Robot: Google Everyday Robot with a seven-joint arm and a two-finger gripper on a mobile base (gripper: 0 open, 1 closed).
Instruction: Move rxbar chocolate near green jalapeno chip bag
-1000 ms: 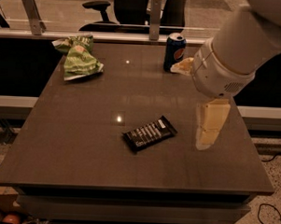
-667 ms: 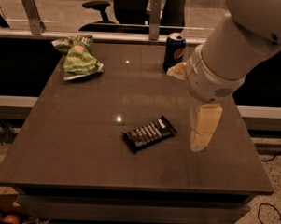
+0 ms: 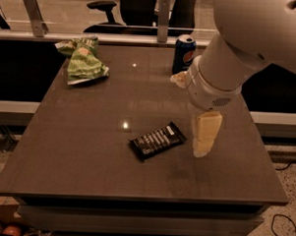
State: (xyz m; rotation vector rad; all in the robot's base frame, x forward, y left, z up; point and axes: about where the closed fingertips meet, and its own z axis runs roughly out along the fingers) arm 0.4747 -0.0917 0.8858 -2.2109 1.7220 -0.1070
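The rxbar chocolate point(image 3: 157, 140), a flat black wrapper with white lettering, lies at an angle on the dark table point(image 3: 87, 156) near the middle. The green jalapeno chip bag point(image 3: 82, 62), crumpled light green, lies at the table's far left corner. My gripper point(image 3: 204, 140) hangs from the large white arm just right of the bar, its cream fingers pointing down close above the table. It is not touching the bar.
A blue Pepsi can point(image 3: 184, 53) stands at the far edge of the table, behind the arm. A rail with metal posts point(image 3: 163, 12) and office chairs are beyond the table. A cable point(image 3: 281, 229) lies on the floor at the right.
The arm and gripper have moved left toward the bar and slightly lower. The bar, chip bag and can have not moved.
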